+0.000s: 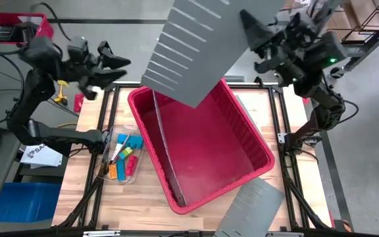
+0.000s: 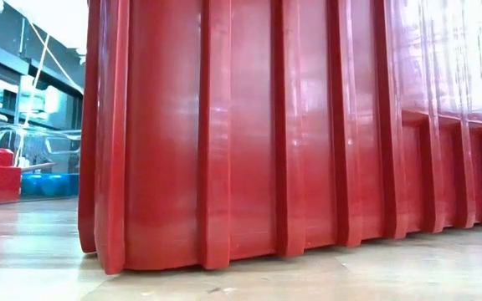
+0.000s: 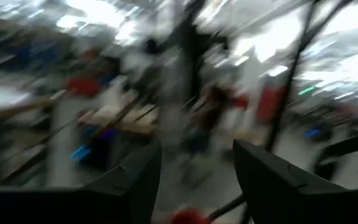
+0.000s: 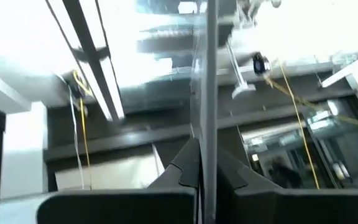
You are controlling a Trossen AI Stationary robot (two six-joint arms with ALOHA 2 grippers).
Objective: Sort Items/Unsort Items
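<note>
Red plastic fills the middle of the high view: a big bin point(image 1: 202, 148) sits askew on the wooden desk point(image 1: 84, 197), and left of it the items point(image 1: 124, 158) lie in a clear tray point(image 1: 135, 172) in the frame's lower left. The right end effector point(image 1: 250, 29), upper right, is pressed together on the edge of a grey slotted panel point(image 1: 193, 49) held over the bin. The left end effector point(image 1: 114, 66), upper left, hangs spread and empty, well above the items.
</note>
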